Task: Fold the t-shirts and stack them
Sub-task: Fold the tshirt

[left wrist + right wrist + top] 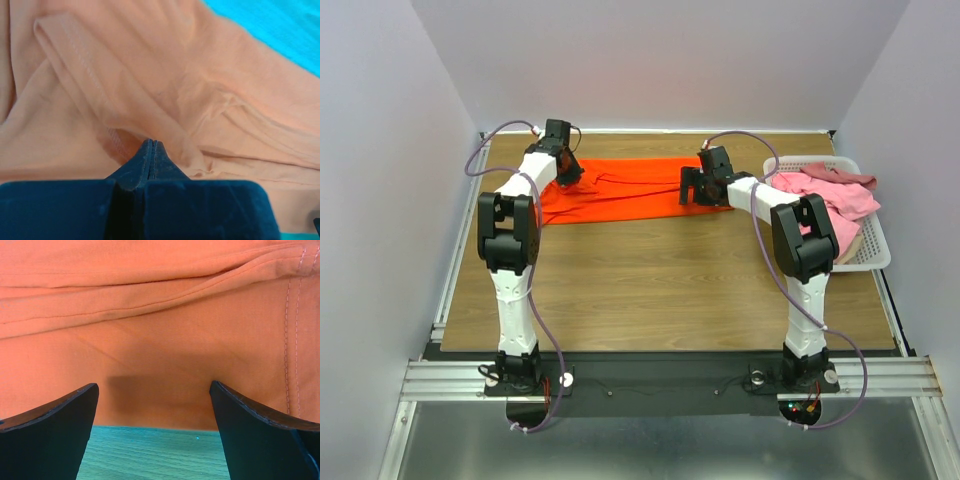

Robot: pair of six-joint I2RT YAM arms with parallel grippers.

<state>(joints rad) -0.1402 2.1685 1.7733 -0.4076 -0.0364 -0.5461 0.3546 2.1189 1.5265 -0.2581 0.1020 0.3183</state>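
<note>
Left hand (151,143) pressed together, empty, just above the orange-red t-shirt (620,190) lying at the far side of the tabletop (650,290); right hand (154,390) spread over its hem (soft, limp cloth, probably best taken by hemmed edges).

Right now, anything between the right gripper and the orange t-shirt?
Nothing visible. The right gripper hangs open directly over an edge of the orange t-shirt, with only bare cloth between its fingers. The basket and pink shirts lie off to its right.
</note>
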